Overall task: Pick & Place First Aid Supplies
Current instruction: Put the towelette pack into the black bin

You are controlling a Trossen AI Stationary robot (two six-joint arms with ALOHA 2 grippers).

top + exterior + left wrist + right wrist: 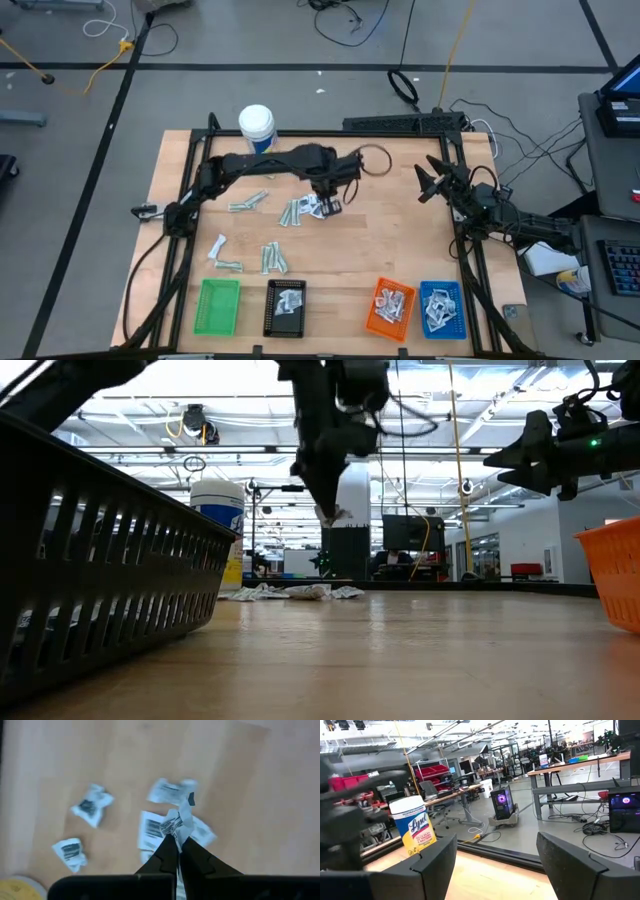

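Note:
My left gripper (328, 204) hangs over the middle of the table, shut on a small white sachet with dark print (183, 815). Below it lie more first aid supplies: loose white sachets (91, 806) and pale wrapped strips (272, 258), flat on the wood in several small heaps (296, 211). In the low view the held sachet (337, 515) hangs well above the tabletop. My right gripper (432, 181) waits open at the table's right edge, pointing level, with nothing between its fingers (437, 860). My left gripper pinches the sachet's near edge (175, 827) between its two fingers, at their free ends. The fingers come from above, pointing almost straight down. The sachet sticks out below the fingertips, crumpled, and is lifted clear of the table and of the packets under it.
Along the near edge stand a green tray (217, 305), a black tray (287, 307), an orange tray (390, 307) and a blue tray (441, 307); the last three hold packets. A tall white bottle with a yellow label (257, 125) stands at the far left.

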